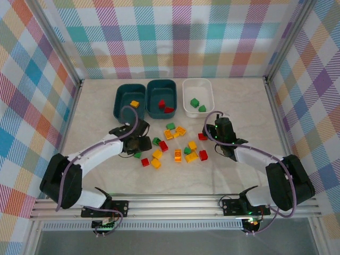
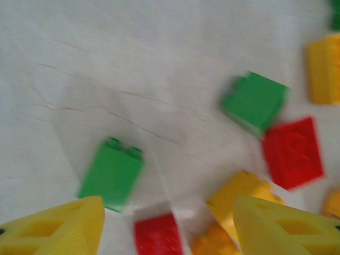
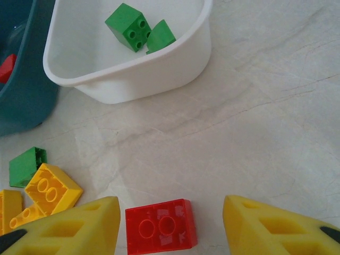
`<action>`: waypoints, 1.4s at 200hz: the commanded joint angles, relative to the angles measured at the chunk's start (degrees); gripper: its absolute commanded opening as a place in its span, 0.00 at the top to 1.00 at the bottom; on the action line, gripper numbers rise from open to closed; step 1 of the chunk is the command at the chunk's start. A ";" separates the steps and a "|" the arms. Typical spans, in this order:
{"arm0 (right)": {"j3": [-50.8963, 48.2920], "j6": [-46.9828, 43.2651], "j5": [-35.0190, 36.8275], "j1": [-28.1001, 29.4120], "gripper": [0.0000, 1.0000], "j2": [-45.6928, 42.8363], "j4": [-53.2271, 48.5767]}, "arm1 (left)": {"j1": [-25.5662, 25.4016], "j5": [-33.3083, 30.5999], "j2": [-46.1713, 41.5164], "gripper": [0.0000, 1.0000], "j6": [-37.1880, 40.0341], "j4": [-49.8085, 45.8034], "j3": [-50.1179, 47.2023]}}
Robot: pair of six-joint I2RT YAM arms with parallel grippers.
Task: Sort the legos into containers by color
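Yellow fingers of my right claw (image 3: pixel 171 212) stand apart, released and gripping nothing; a red brick (image 3: pixel 161 226) lies upside down on the worktop (image 3: pixel 265 122) between them, with a gap on each side. On the left of that wrist view sit a yellow brick (image 3: pixel 53 186) and, touching it, a green brick (image 3: pixel 26 166). Farther out stands the white bin (image 3: pixel 159 79), with two green legos (image 3: pixel 127 26) side by side inside it; a corner of the middle teal bin (image 3: pixel 21 101) stands just beside it.

My left claw (image 2: pixel 169 204) is likewise released, fingers apart over the loose pile; a second red brick (image 2: pixel 156 236) lies between its tips, though blur keeps me from telling whether either tip touches it. Just beyond it stands an upright green block (image 2: pixel 112 172); towards the right lie a tilted green block (image 2: pixel 255 102) and a red block (image 2: pixel 293 152), close together, and a yellow block (image 2: pixel 324 69) at the edge.

From above, the three bins stand in a row at the far side of the worktop, the loose legos scattered between my two claws; the left teal bin (image 1: pixel 119 103) holds one yellow piece (image 1: pixel 134 104), the middle teal bin holds red pieces (image 1: pixel 162 103), and the white bin holds the green ones.
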 commanded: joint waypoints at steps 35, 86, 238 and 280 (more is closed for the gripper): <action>1.56 0.24 1.50 0.49 0.41 0.68 -0.08 | -14.24 -5.61 -4.53 0.30 -2.09 1.16 -3.76; 1.67 0.90 1.42 0.49 0.39 0.42 -0.52 | -20.75 -9.18 2.66 0.30 5.05 0.45 -2.13; 2.55 0.93 1.84 0.77 0.39 1.56 -1.42 | -20.89 -7.23 14.40 0.57 14.68 8.09 -1.46; 2.72 0.73 2.02 0.93 0.39 2.09 -1.27 | -20.98 -4.53 11.27 0.75 14.34 3.90 2.27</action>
